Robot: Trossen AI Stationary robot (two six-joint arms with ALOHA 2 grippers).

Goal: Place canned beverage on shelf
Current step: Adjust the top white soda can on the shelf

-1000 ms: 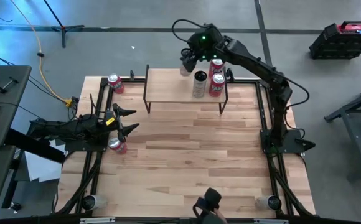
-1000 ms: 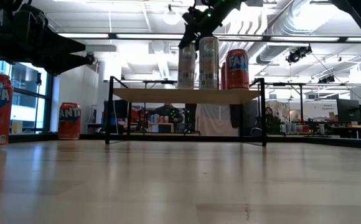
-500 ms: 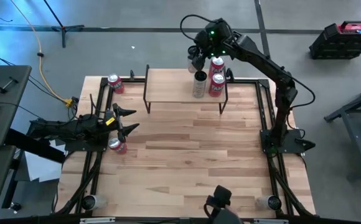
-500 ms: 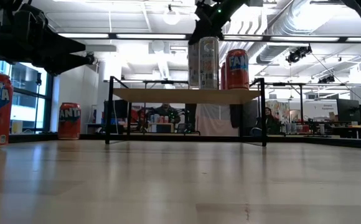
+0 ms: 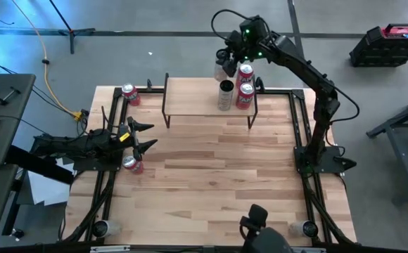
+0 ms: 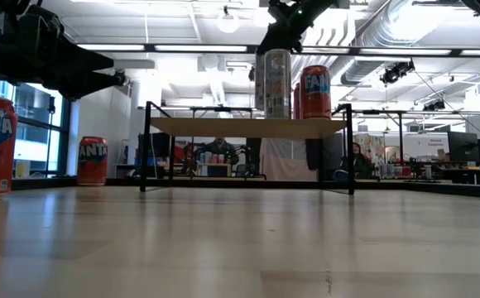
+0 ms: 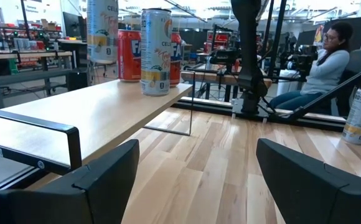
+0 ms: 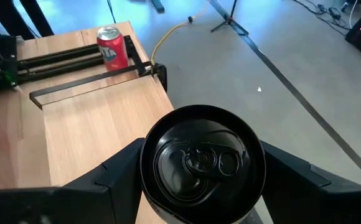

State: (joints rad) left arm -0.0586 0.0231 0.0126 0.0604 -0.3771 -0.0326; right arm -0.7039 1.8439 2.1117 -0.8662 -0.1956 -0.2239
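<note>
Light wood forms the top of the shelf (image 5: pixel 190 98), which stands at the far edge of the surface (image 5: pixel 211 176). The right end effector (image 5: pixel 226 65) is above the shelf's far right corner and grasps a tall pale can (image 8: pixel 200 162) from the sides, lifted off the plank. A similar tall can (image 5: pixel 225 95) and two red cans (image 5: pixel 244 95) stand on the shelf. The left end effector (image 5: pixel 142 135) is released, near a red can on the surface (image 5: pixel 131 164).
</note>
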